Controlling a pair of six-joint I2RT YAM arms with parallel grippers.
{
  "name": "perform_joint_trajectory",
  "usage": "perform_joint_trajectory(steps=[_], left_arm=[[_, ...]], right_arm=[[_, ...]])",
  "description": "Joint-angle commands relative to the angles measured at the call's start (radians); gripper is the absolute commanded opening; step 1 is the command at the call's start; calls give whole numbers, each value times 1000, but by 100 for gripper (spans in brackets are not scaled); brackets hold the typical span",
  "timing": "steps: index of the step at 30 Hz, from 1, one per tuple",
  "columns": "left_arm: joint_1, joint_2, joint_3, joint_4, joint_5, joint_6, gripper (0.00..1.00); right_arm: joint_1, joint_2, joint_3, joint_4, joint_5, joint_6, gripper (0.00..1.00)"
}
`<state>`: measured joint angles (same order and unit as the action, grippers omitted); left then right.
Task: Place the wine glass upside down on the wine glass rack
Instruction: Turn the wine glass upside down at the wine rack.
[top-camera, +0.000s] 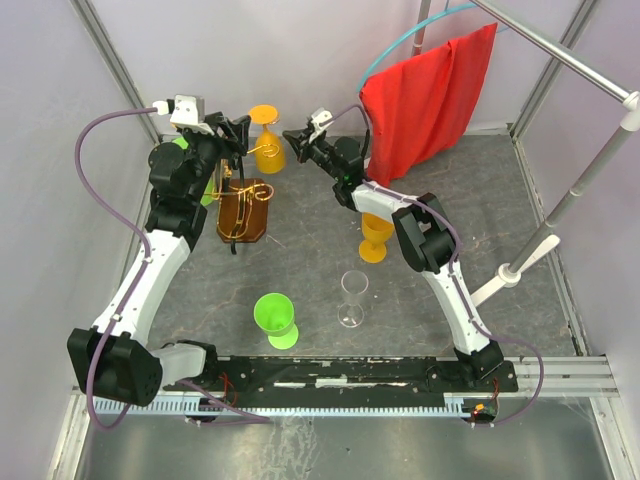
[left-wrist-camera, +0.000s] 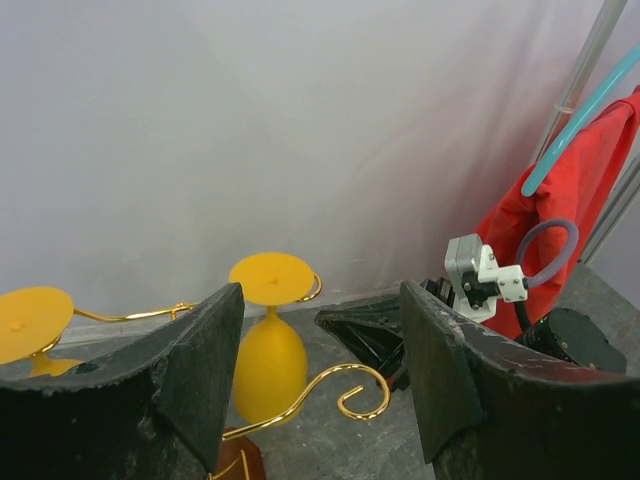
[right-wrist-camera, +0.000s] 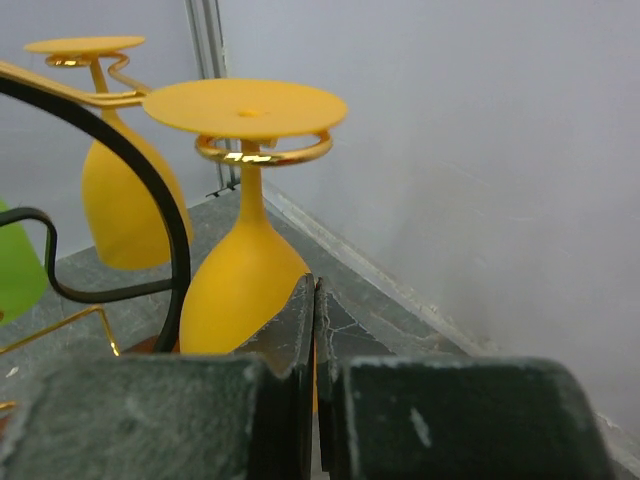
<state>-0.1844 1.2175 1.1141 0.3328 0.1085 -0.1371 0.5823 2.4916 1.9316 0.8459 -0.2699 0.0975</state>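
Note:
A yellow wine glass (top-camera: 267, 143) hangs upside down at the back of the wine glass rack (top-camera: 243, 212), its foot resting on a copper ring. In the right wrist view that glass (right-wrist-camera: 240, 280) fills the middle and a second yellow glass (right-wrist-camera: 118, 200) hangs behind it. My right gripper (right-wrist-camera: 315, 288) is shut, empty, with its tips just in front of the bowl. My left gripper (left-wrist-camera: 320, 345) is open above a curled copper arm (left-wrist-camera: 345, 385), with the hanging glass (left-wrist-camera: 266, 365) beyond it. From above, the left gripper (top-camera: 240, 128) and right gripper (top-camera: 291, 134) flank the glass.
Another yellow glass (top-camera: 375, 240) stands on the table under my right arm. A clear glass (top-camera: 352, 297) and a green glass (top-camera: 275, 318) stand nearer the front. A red cloth (top-camera: 430, 95) hangs at the back right beside a white pole (top-camera: 570, 200).

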Motion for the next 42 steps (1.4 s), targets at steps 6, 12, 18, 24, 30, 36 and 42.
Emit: perform_joint_trajectory(steps=[6, 12, 18, 24, 30, 36, 42], left_arm=[[5, -43, -17, 66, 11, -30, 70], [7, -49, -23, 55, -2, -26, 72], [9, 6, 102, -145, -99, -28, 74], [13, 98, 260, -281, -114, -90, 91], [14, 229, 456, -462, -100, -151, 99], [18, 449, 722, -775, -85, -115, 99], [22, 607, 903, -908, -222, -38, 99]], right_arm=[[16, -167, -139, 85, -20, -70, 1], [11, -227, -216, 97, 8, -72, 10], [7, -312, -293, 71, 84, -83, 39], [2, -427, -375, 10, 188, -104, 77], [-2, -570, -432, -150, 282, -130, 100], [-4, -694, -457, -370, 347, -154, 100], [-10, -825, -557, -426, 388, -189, 100]])
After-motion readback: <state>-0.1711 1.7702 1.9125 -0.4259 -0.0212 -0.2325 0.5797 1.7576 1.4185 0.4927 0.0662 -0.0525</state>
